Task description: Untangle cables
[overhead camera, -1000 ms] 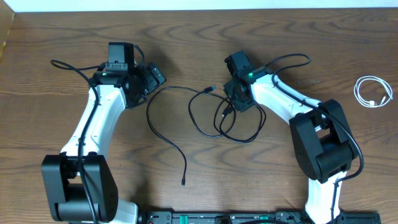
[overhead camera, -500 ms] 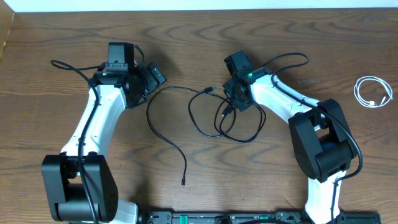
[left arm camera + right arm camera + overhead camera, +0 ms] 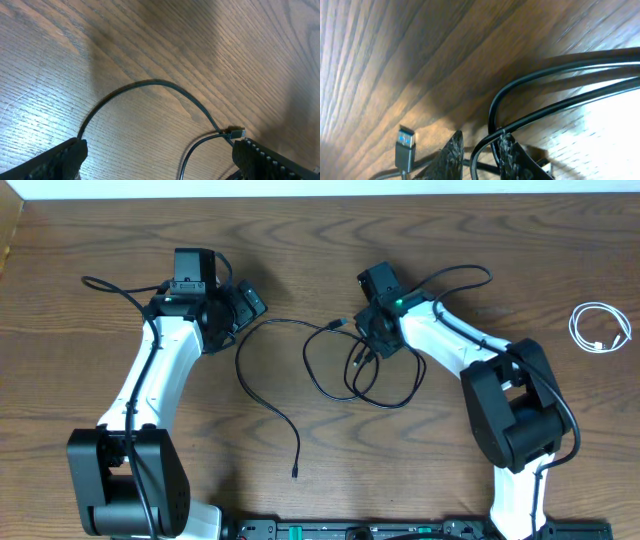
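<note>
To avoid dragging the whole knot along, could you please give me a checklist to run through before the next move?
1. Right tool straddles a black cable: ok.
2. Grip on that cable is firm: cannot tell.
3. Only one strand between its fingers: cannot tell; loops cross there.
4. Left tool open, holding nothing: ok.
5. White cable lies apart from the tangle: ok.
</note>
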Tool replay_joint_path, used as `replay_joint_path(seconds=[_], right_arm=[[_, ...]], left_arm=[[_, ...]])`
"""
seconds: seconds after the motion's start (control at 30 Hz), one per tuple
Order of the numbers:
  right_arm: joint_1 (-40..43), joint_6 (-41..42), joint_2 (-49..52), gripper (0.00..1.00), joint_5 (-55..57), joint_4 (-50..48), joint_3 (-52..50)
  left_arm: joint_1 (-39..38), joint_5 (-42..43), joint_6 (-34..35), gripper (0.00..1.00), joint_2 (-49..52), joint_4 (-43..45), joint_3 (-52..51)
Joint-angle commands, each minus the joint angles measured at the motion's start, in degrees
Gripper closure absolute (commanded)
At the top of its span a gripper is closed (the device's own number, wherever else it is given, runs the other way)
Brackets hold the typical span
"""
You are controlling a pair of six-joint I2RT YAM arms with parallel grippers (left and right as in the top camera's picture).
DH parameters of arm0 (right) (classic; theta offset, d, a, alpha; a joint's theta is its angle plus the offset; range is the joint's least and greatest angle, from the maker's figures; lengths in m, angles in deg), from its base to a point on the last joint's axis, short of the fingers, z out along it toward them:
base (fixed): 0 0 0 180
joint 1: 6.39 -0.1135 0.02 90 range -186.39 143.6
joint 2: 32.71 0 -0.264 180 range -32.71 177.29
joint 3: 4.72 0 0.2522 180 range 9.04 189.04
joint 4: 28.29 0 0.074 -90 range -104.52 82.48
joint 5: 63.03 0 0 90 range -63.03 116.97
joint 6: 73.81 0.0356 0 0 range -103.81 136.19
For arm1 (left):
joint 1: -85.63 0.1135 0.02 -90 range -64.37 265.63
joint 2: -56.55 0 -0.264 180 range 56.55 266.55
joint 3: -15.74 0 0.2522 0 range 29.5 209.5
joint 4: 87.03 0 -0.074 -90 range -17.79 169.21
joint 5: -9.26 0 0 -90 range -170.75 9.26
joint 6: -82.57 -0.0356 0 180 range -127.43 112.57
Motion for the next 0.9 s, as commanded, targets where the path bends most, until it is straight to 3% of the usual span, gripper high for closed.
replay_joint_path(seconds=[0.0,0.1,0.5,0.87], right_arm=[[-1.1,-0.2,2.0,0.85,1.4,0.3,-0.6],[-1.1,-1.4,2.0,0.99,1.4,0.5,-0.6],[-0.3,-14.8,0.6,0.99,-0.2,1.0,-0.6],[2.4,-34.9,-11.5,0.99,-8.2,0.9,-0.6]], left_arm=[[0.2,-0.8,-0.3,0.02,0.3,-0.1,-0.8],[0.2,-0.8,-0.3,0.02,0.3,-0.1,-0.8],[0.2,-0.8,-0.3,0.02,0.3,-0.1,-0.8],[0.2,-0.8,-0.3,0.02,0.3,-0.1,-0.8]])
